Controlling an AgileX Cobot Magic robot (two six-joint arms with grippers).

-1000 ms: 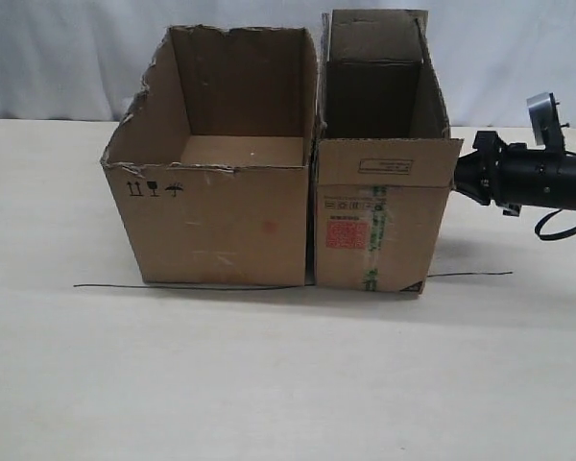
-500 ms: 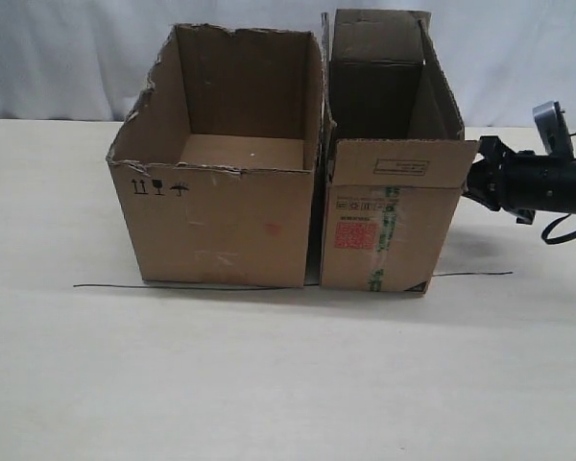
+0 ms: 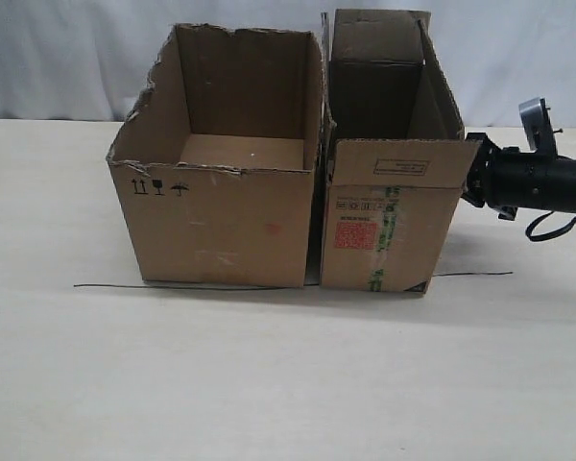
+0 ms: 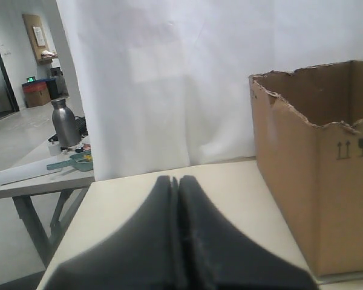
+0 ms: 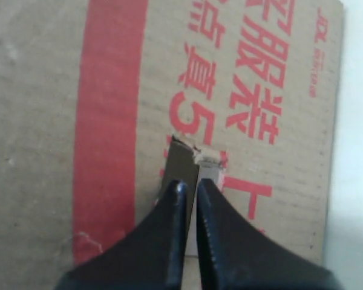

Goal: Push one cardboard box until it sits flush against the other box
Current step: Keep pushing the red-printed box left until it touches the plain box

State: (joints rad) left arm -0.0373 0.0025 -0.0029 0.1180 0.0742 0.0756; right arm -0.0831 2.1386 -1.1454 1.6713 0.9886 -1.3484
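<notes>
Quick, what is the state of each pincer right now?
Left pincer: closed, holding nothing.
Right pincer: closed, holding nothing, pointing at the narrow brown red-printed cardboard carton.

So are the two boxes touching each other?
Cannot tell. In the exterior view a dark slit shows between the cardboard box and the other box low down, but their top rims look pressed together.

Narrow box (image 3: 384, 230): brown carton, upright, top open with flaps raised; red print, white labels and green-striped tape on front. Stands on bench (image 3: 269, 384), just right of wide box.

Wide box (image 3: 221, 226): plain brown, upright, ragged torn rim, black handling symbols. Thin dark gap shows low between the two.
</notes>
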